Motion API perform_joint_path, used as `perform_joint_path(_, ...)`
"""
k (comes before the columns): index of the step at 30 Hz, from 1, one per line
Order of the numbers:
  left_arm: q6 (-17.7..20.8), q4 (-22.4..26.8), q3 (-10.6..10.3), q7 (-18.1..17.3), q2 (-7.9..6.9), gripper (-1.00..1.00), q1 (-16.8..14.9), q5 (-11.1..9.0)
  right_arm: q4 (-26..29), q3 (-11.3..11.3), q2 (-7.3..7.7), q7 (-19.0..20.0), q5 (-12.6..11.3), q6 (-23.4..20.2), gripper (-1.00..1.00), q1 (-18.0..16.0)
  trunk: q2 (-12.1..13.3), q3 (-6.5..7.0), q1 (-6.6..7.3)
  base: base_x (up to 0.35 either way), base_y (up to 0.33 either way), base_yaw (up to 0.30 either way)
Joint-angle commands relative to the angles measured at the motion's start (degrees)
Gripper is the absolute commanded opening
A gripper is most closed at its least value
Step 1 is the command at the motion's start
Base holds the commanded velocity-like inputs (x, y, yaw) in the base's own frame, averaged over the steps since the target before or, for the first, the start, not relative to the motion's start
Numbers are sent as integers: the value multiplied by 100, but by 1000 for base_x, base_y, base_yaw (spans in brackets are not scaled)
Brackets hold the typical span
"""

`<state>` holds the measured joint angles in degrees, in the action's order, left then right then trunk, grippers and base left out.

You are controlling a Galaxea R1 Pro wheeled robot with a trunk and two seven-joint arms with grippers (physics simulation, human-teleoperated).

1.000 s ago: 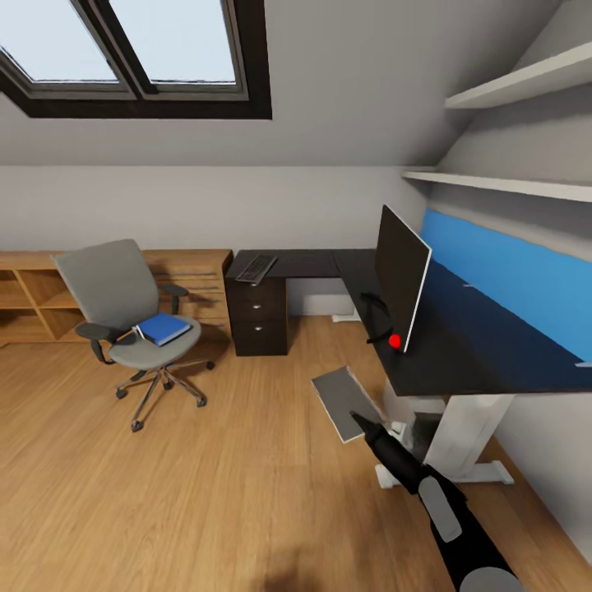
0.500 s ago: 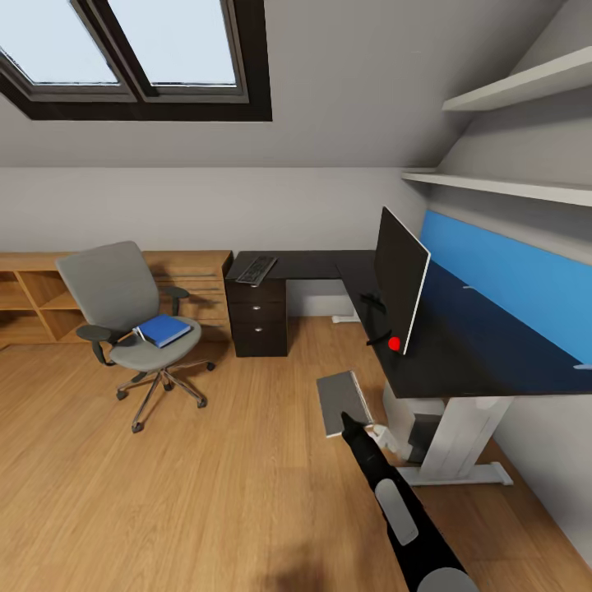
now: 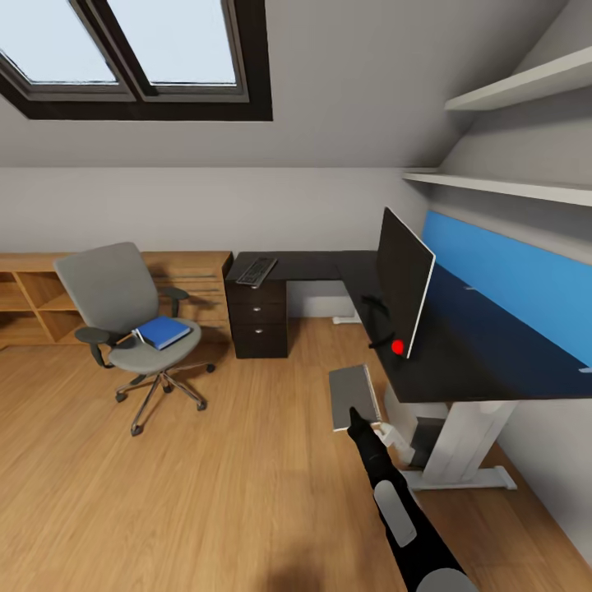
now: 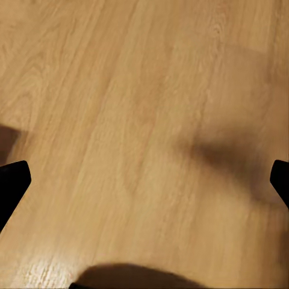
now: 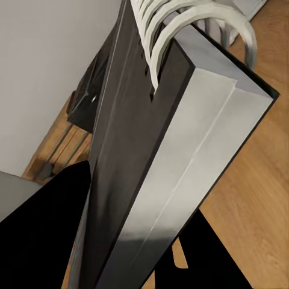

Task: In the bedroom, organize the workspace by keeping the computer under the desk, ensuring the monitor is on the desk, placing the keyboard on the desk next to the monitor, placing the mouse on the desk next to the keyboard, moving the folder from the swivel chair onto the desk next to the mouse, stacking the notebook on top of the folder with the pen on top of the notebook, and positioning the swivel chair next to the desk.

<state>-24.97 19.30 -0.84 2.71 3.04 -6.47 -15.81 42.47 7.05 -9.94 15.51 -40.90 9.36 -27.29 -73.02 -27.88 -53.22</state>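
The right gripper (image 3: 356, 413) is clamped on the small thin grey notebook with white ring binding (image 3: 354, 397), holding it in the air just beside the front edge of the large L-shaped black-topped desk (image 3: 460, 362). The left gripper (image 4: 144, 180) stands wide, holding nothing, above the wooden floor (image 4: 120, 90).

Done, judging by position:
- wide black flat-screen monitor (image 3: 403, 284) stands on the desk
- flat black keyboard (image 3: 256, 269) lies on the desk, though well apart from the monitor

Remaining:
- bright-blue rectangular folder (image 3: 162, 330) lies on the seat of the grey padded swivel chair (image 3: 131, 316)
- notebook not yet stacked
- chair stands well apart from the desk
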Motion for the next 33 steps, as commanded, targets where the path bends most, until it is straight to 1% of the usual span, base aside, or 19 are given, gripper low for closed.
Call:
perform_joint_path(1,-17,-3,-10,28,-17,100,-3,3,-9,18,-4,53,-59,9,-100,-5,-3,-5,-2,247,72,0)
perform_joint_path(5,-17,-4,-2,28,-62,100,-3,-6,-18,-3,-6,75,-62,34,-100,-5,-3,-5,-2,276,38,0)
perform_joint_path(9,-17,-5,3,28,-82,100,-3,-9,-47,-28,-6,205,-65,39,-100,-5,-3,-5,-2,262,13,0)
perform_joint_path(14,-17,-5,5,28,-91,100,-3,-10,-251,-44,-2,403,-67,40,-100,-5,-3,-5,-2,254,3,0)
perform_joint_path(27,-12,-10,4,28,-93,100,-3,-10,-344,-46,-6,466,-67,46,-100,-5,-3,-5,-2,305,5,0)
perform_joint_path(33,-13,-13,2,28,-93,100,-3,-10,-354,-40,-1,464,-67,48,-100,-5,-3,-5,-2,316,147,0)
